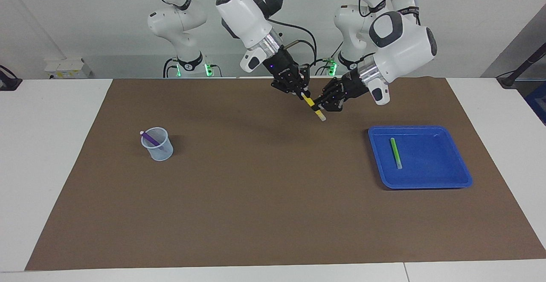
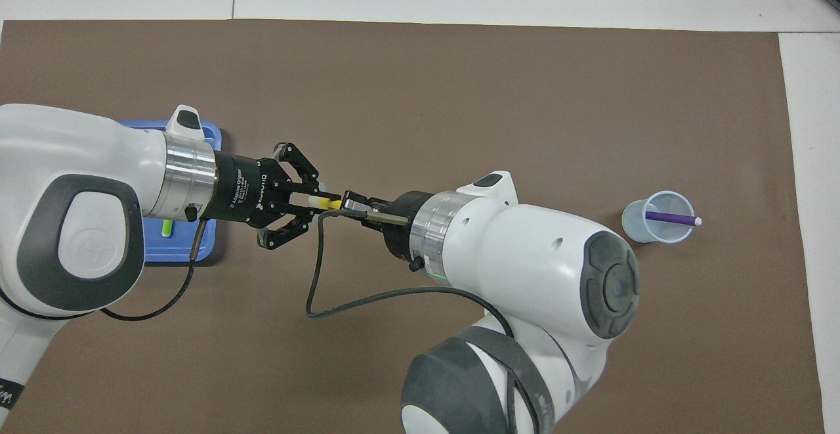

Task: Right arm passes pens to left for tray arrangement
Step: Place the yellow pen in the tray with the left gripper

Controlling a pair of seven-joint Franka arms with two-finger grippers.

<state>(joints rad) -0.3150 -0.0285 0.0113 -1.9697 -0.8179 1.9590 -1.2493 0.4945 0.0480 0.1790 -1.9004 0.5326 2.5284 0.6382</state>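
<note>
My right gripper (image 1: 300,92), with the blue wrist light, is opening to let go of the upper end of the yellow pen (image 1: 315,106), which is slanted in the air over the mat, between the two arm bases. My left gripper (image 1: 323,103) has its fingers closed in on the same pen's lower half. In the overhead view the pen (image 2: 333,204) bridges the left gripper (image 2: 314,203) and the right gripper (image 2: 354,203). The green pen (image 1: 395,152) lies in the blue tray (image 1: 426,184) at the left arm's end. The purple pen (image 1: 149,138) stands in a cup.
The pale-blue translucent cup (image 1: 160,152) stands on the brown mat toward the right arm's end. In the overhead view the left arm covers most of the tray (image 2: 210,135); a bit of the green pen (image 2: 167,228) shows. A cable loops under the right wrist.
</note>
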